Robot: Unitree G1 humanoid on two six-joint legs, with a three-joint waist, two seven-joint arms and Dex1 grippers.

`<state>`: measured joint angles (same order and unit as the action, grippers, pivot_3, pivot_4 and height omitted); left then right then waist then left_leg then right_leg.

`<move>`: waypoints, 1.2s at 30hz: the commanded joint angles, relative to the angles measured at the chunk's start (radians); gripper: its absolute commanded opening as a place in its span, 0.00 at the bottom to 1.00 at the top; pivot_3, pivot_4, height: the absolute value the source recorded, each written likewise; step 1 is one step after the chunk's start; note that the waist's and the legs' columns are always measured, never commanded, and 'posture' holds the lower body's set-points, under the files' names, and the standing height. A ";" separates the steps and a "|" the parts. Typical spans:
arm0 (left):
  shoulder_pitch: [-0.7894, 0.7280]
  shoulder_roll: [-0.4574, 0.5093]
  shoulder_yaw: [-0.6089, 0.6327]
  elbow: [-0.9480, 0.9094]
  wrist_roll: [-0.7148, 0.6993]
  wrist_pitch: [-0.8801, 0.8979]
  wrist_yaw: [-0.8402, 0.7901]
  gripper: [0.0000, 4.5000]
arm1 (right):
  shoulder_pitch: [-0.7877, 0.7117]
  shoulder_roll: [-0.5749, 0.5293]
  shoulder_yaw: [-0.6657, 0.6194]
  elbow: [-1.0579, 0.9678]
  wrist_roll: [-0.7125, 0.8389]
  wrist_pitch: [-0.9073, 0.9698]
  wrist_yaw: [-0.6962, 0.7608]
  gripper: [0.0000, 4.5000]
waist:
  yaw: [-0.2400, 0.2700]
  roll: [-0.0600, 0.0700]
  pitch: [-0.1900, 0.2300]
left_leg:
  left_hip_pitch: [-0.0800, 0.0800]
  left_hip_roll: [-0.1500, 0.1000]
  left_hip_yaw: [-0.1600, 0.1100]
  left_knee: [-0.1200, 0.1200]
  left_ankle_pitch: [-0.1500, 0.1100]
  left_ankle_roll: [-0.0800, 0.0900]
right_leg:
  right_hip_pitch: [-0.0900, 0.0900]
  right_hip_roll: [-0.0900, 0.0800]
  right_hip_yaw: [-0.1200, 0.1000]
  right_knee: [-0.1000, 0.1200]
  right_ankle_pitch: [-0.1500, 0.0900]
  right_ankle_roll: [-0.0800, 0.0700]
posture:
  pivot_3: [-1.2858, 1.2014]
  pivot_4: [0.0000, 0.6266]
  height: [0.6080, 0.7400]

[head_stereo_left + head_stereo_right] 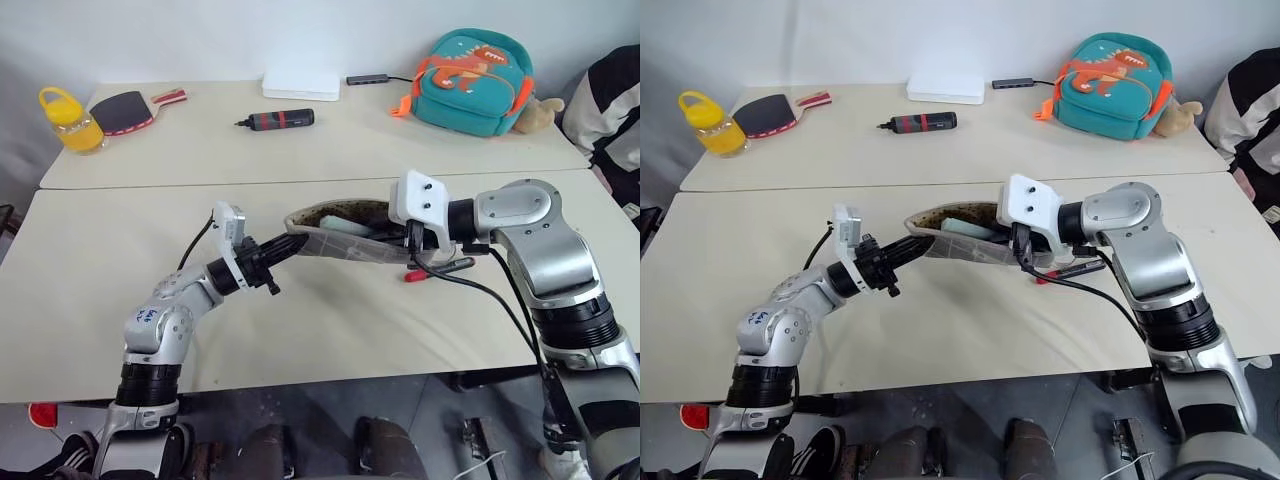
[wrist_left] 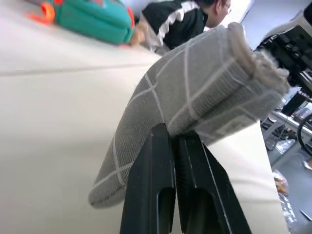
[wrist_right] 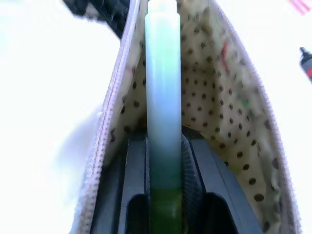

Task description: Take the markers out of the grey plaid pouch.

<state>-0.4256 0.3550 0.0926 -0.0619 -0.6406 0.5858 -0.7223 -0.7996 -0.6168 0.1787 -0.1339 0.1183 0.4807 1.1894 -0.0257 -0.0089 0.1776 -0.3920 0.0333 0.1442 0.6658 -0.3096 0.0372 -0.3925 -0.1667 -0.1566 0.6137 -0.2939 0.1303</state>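
Note:
The grey plaid pouch (image 1: 340, 247) hangs between my two grippers just above the near table, its mouth open and its tan dotted lining (image 3: 219, 97) showing. My left gripper (image 1: 290, 243) is shut on the pouch's left end (image 2: 195, 97). My right gripper (image 1: 402, 236) reaches into the open mouth and is shut on a light green marker (image 3: 163, 97), which lies lengthwise inside the pouch (image 1: 965, 227). A red marker with a dark part (image 1: 437, 268) is in the air just under the right wrist.
On the far table stand a teal dinosaur backpack (image 1: 470, 80), a black cylinder with a red band (image 1: 280, 120), a white box (image 1: 300, 85), a table-tennis paddle (image 1: 128, 110) and a yellow bottle (image 1: 70, 122). A person (image 1: 615, 110) sits at the far right.

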 commanded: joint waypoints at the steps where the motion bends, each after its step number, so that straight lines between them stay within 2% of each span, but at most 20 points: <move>1: 0.014 0.004 -0.026 -0.010 0.017 -0.007 -0.017 0.00 | -0.015 0.018 -0.038 -0.054 0.050 -0.019 -0.037 0.10 | 0.000 0.000 0.000 | 0.000 0.000 0.000 0.000 0.000 0.000 | 0.000 0.000 0.000 0.000 0.000 0.000 | 0.52 0.24 1.00; 9: 0.027 -0.002 -0.022 -0.038 -0.008 0.021 -0.014 0.00 | 0.034 -0.007 0.011 -0.030 0.013 -0.086 -0.061 0.10 | 0.002 0.000 0.000 | 0.000 0.000 0.000 0.000 0.000 0.000 | 0.000 0.000 0.000 -0.001 0.000 0.000 | 0.52 0.24 1.00; 16: 0.041 0.000 -0.019 -0.050 -0.007 0.024 -0.016 0.00 | 0.072 0.050 -0.022 -0.055 0.099 -0.094 -0.076 0.10 | 0.000 0.000 0.000 | 0.000 0.000 0.000 0.000 0.000 0.000 | 0.000 0.000 0.000 0.000 0.000 0.000 | 0.52 0.24 1.00; 21: 0.047 0.000 -0.014 -0.059 -0.015 0.035 -0.012 0.00 | 0.101 0.040 -0.010 0.012 0.044 -0.194 -0.111 0.10 | 0.002 0.000 0.000 | 0.000 0.000 0.000 0.000 0.000 0.000 | 0.000 0.000 0.000 -0.001 0.000 0.000 | 0.52 0.24 1.00; 36: 0.049 0.041 0.006 -0.049 0.011 0.020 -0.026 0.00 | 0.214 0.028 -0.114 0.012 0.164 -0.318 -0.090 0.10 | 0.001 0.000 0.000 | 0.000 0.000 0.000 0.000 0.000 0.000 | 0.000 0.000 0.000 -0.001 0.000 0.000 | 0.52 0.24 1.00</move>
<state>-0.3777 0.3746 0.0766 -0.1060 -0.6377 0.6270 -0.7460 -0.5805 -0.5739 0.1118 -0.0906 0.2381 0.1952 1.0898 -0.0249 -0.0090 0.1776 -0.3919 0.0332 0.1444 0.6657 -0.3096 0.0373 -0.3921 -0.1665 -0.1563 0.6128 -0.2937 0.1306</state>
